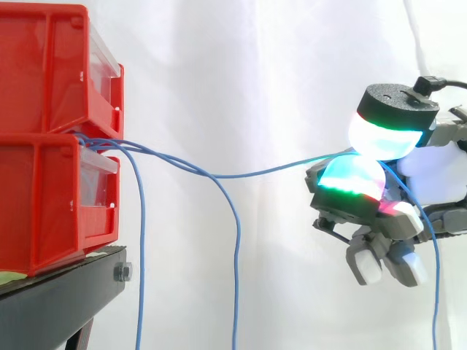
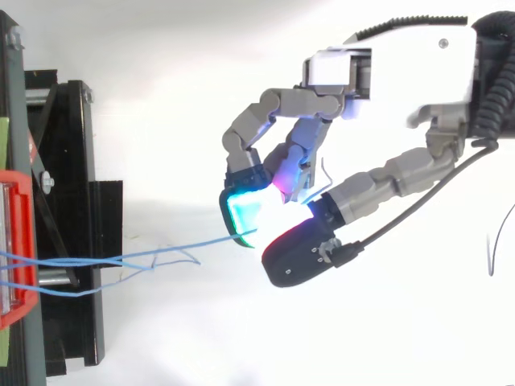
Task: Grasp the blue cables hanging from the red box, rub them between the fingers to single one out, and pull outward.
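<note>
Two stacked red bins (image 1: 44,197) stand at the left on a black stand (image 1: 58,292). Blue cables come out between them at the front. Two of them (image 1: 139,255) (image 1: 236,277) droop and hang straight down. A third blue cable (image 1: 255,173) runs nearly level to the right into my hand (image 1: 365,193). The hand is well right of the bins, and its green-glowing pads (image 1: 354,179) are pinched together on that cable. From above, the same cable (image 2: 201,241) passes between the cyan-green pad (image 2: 245,211) and the thumb (image 2: 294,253). Its tail (image 1: 435,292) hangs down behind the hand.
A white curtain backs the scene. The stand's black frame (image 2: 72,161) and the red bin's edge (image 2: 16,241) lie along the left of the top view. Open air separates the bins from the hand.
</note>
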Robot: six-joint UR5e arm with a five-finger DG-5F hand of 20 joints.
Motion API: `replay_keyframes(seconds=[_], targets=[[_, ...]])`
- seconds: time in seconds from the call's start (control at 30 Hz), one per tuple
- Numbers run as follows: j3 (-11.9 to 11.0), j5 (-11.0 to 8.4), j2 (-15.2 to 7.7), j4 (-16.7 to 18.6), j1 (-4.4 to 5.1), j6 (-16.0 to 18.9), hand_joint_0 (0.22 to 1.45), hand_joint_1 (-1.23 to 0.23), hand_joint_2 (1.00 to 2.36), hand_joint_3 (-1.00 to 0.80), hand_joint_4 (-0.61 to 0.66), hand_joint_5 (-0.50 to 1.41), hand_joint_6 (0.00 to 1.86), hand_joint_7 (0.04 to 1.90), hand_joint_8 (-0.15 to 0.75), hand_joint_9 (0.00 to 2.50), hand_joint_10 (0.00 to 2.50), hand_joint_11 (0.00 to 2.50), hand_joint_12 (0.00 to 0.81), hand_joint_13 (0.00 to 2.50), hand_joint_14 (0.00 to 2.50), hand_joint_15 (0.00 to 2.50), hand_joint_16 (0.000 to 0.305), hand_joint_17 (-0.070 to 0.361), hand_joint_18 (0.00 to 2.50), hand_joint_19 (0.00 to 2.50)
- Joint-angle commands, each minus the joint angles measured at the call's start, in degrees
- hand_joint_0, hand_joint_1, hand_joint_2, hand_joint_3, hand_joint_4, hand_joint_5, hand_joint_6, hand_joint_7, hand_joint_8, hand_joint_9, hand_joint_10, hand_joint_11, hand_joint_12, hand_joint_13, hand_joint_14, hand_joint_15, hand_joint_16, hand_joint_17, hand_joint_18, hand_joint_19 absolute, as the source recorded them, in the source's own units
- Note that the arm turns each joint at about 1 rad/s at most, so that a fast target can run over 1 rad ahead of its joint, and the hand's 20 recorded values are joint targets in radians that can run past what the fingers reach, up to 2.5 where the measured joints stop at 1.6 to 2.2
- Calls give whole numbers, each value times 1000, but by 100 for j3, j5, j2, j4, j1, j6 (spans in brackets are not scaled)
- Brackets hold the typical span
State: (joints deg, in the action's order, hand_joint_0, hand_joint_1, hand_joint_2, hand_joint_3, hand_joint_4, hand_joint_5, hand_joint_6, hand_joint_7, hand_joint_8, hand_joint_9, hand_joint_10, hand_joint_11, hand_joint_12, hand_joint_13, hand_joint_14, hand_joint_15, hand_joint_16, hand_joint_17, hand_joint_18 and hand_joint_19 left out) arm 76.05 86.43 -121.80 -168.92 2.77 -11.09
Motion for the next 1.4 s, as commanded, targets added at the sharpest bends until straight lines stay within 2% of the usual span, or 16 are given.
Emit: replay_keyframes(seconds=[0.0, 0.27, 1.37], targets=[[15, -12, 16, -79, 31, 27, 595, -803, 1017, -79, 238, -82, 903, 1287, 411, 1116, 14, 735, 455, 876, 13, 452, 66, 148, 1054, 529], [15, 5, 16, 26, 40, 10, 597, -806, 1016, -77, 238, -82, 904, 1284, 409, 1117, 14, 715, 454, 875, 12, 446, 66, 148, 1052, 521], [15, 5, 7, 26, 40, 10, 600, -813, 1016, -71, 231, -82, 906, 1276, 406, 1106, 14, 731, 450, 862, 13, 451, 65, 146, 1037, 525]])
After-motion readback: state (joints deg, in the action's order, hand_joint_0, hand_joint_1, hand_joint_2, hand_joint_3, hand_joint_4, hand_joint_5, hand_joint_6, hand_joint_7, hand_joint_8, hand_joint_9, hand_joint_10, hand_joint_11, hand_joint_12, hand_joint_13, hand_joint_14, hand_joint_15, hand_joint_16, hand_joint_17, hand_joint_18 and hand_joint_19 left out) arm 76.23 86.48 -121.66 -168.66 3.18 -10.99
